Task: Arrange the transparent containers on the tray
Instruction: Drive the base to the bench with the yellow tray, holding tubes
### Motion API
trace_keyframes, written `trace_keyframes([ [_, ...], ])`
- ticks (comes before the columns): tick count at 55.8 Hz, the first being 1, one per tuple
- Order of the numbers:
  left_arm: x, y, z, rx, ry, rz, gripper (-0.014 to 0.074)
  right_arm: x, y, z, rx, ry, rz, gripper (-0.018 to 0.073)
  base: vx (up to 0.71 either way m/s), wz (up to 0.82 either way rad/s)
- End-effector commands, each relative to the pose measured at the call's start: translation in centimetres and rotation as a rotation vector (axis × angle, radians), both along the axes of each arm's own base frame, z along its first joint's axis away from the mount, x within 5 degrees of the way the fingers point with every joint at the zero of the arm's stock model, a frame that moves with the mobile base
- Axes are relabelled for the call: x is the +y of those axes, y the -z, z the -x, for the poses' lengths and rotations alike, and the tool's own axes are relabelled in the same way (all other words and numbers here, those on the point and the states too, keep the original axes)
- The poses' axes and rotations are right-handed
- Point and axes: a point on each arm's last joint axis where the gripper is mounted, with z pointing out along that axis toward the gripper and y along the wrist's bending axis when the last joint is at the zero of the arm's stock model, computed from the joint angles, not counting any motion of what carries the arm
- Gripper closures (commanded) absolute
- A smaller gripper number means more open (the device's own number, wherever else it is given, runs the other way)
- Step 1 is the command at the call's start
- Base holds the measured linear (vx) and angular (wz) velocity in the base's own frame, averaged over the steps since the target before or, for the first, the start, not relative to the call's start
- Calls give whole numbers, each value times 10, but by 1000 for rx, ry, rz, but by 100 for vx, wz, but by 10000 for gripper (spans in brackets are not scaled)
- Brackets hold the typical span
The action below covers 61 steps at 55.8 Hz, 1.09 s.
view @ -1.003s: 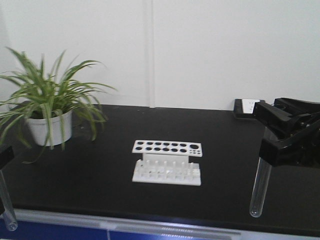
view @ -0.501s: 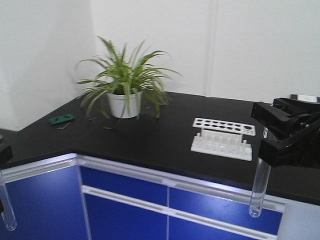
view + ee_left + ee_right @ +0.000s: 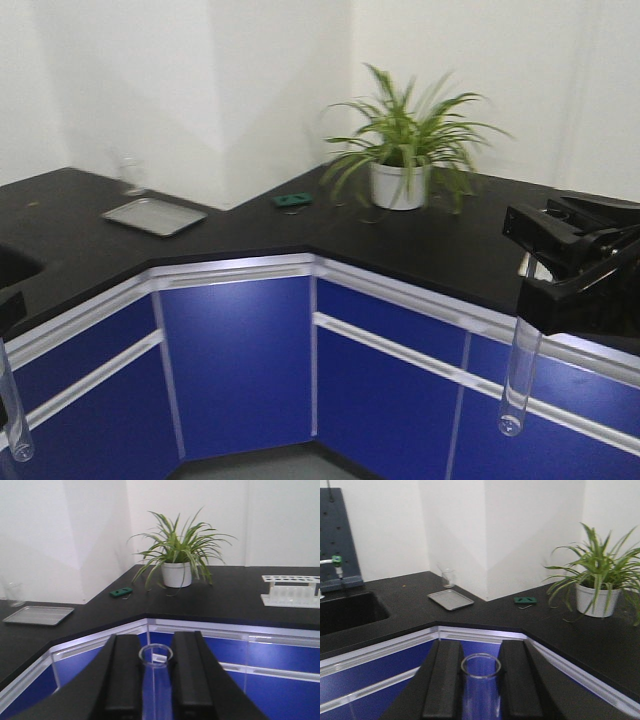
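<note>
Glass first: 2 slim clear test tubes, round-bottomed and open-rimmed, both hanging upright in front of the blue cabinet fronts [image 3: 240, 360], off the counter. Left test tube [image 3: 153, 685] pinched between the 2 flat black fingers of the left gripper [image 3: 155, 647], jaws drawn in to the tube's width; only its lower end seen at the lower left corner of the front view. Right test tube [image 3: 520, 370] clamped the same way in the right gripper [image 3: 481, 652], at the right edge of the front view. Blue showing straight through both.

On the matte black counter [image 3: 60, 220], upper left: 1 shallow grey tray [image 3: 155, 216], rectangular with rounded corners, and 1 clear beaker [image 3: 448, 578] just beside it, contents not discernible. Further right: 1 small green object [image 3: 291, 200], then 1 white pot [image 3: 398, 186] holding a striped green plant [image 3: 410, 125]. At the right of the left wrist view: 1 white holed rack [image 3: 292, 587].
</note>
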Motion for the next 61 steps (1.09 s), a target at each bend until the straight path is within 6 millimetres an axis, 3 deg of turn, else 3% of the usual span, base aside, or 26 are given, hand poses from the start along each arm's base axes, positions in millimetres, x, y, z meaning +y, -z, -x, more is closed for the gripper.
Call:
trace_keyframes([
  [1, -4, -17, 4, -81, 50, 43, 603, 0, -18, 7, -92, -40, -25, 572, -31, 56],
  [61, -4, -17, 4, -81, 50, 43, 603, 0, -18, 7, -93, -40, -25, 572, -19, 53],
])
